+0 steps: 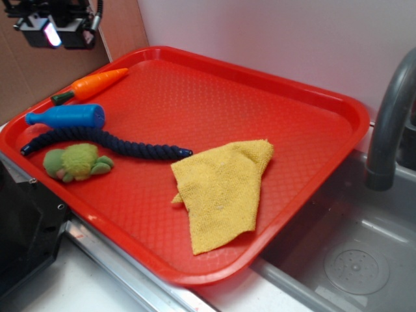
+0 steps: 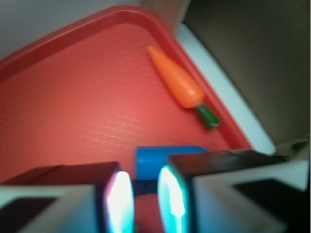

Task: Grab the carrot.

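Observation:
The orange carrot [image 1: 97, 82] with a dark green stem end lies at the far left corner of the red tray [image 1: 260, 84]. In the wrist view the carrot [image 2: 177, 82] lies ahead and to the right of the fingers, stem end toward the tray rim. My gripper [image 1: 55, 29] hovers high above the tray's left corner, well clear of the carrot. In the wrist view the gripper [image 2: 145, 199] has its jaws close together with only a narrow gap and nothing between them. The blue bottle toy [image 2: 165, 160] sits just beyond the fingertips.
The blue bottle [image 1: 68, 116] lies beside the carrot, then a dark blue rope [image 1: 104, 142] and a fuzzy green plush [image 1: 78, 162]. A yellow cloth [image 1: 221, 188] lies mid-tray. A grey faucet [image 1: 390, 117] and sink [image 1: 351, 260] stand at the right. A brown wall [image 1: 39, 71] is behind.

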Controlling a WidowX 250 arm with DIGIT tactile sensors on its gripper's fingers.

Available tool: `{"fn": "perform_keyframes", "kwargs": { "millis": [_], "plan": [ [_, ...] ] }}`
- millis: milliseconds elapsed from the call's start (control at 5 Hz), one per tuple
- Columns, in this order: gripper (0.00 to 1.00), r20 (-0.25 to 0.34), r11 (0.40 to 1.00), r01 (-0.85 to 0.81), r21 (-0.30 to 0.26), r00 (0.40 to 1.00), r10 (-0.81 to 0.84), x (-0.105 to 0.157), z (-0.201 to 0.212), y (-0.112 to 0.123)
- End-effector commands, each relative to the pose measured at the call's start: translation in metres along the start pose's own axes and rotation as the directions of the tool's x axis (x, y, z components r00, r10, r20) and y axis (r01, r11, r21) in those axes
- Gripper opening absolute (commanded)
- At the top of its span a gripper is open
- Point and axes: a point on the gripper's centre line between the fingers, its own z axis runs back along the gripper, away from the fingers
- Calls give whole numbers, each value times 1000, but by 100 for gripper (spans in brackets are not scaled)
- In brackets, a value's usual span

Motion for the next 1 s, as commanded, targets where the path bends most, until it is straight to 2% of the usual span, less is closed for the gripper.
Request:
{"fn": "perform_keyframes", "kwargs": {
  "millis": [0,200,400,800],
  "plan": [
    [100,82,967,246,65,964,-251,36,-11,20],
    [100,29,969,240,64,970,-242,41,-15,15],
    [100,5,968,216,127,976,-218,90,-66,13],
    [100,5,968,216,127,976,-218,90,-66,13]
  ]
}}
